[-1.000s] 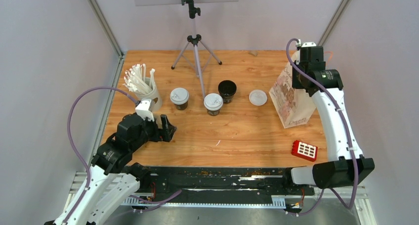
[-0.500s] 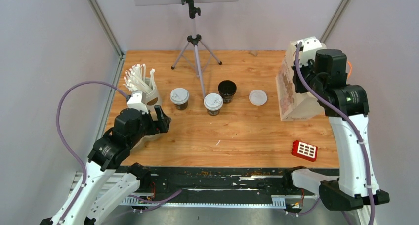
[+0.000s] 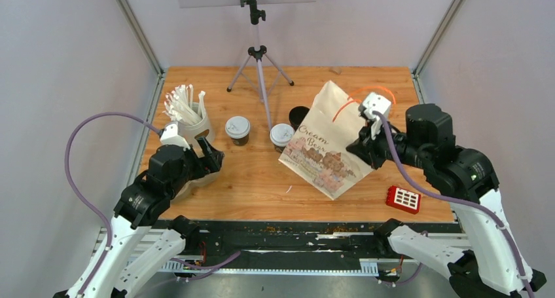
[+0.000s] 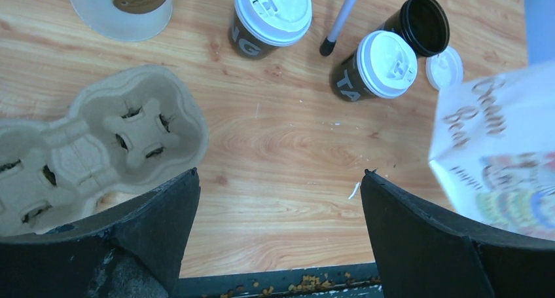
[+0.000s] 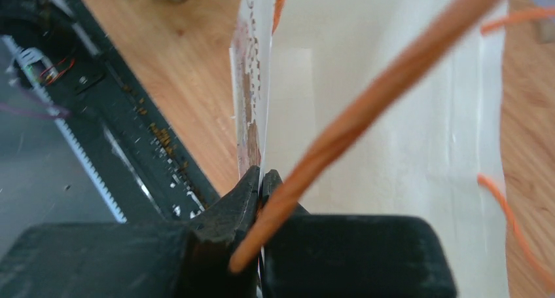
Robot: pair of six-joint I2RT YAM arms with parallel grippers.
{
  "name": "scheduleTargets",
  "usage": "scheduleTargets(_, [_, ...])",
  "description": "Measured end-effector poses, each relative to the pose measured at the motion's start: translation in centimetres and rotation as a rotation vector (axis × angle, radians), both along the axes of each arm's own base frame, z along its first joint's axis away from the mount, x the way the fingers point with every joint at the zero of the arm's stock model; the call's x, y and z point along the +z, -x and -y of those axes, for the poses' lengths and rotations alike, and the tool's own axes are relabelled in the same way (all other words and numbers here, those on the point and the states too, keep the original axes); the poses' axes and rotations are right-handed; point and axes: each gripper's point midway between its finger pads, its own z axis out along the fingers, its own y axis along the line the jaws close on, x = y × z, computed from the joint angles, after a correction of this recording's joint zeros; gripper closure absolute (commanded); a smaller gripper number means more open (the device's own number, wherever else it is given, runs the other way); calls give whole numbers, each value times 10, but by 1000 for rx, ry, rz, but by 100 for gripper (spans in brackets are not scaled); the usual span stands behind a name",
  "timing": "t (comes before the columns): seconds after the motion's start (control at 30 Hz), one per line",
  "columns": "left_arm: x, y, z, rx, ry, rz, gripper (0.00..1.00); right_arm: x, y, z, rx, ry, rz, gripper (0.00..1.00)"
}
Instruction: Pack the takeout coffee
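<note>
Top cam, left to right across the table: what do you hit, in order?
White cup of white straws → lidded black paper cup → second lidded black paper cup → pale printed paper bag → red rectangular keypad block.

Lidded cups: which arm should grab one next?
Left. The left gripper is open, empty, facing the lidded cups; the right gripper is shut on the paper bag, holding it up.

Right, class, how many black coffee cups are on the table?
3. Left lidded cup and right lidded cup side by side, left of centre; open cup beyond the right one, partly behind the paper bag; others may be hidden.
</note>
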Motion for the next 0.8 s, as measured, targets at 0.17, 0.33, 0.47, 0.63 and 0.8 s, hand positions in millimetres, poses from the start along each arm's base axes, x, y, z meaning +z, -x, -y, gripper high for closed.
scheduleTargets(0.17, [-1, 0, -4, 70, 57, -7, 2, -40, 24, -28, 177, 4, -83, 100])
scheduleTargets(0.33, [-5, 1, -10, 164, 115, -42, 3, -69, 28, -60, 316, 44, -81, 100])
scheduleTargets(0.47, [-9, 2, -20, 270, 162, -67, 4, -81, 27, -82, 401, 95, -12, 100])
scheduleTargets(0.63, [-12, 6, -34, 390, 209, -77, 4, -83, 25, -105, 481, 137, 107, 100])
scheduleTargets(0.8, [-9, 7, -40, 448, 254, -63, 5, -91, 21, -127, 520, 190, 183, 99])
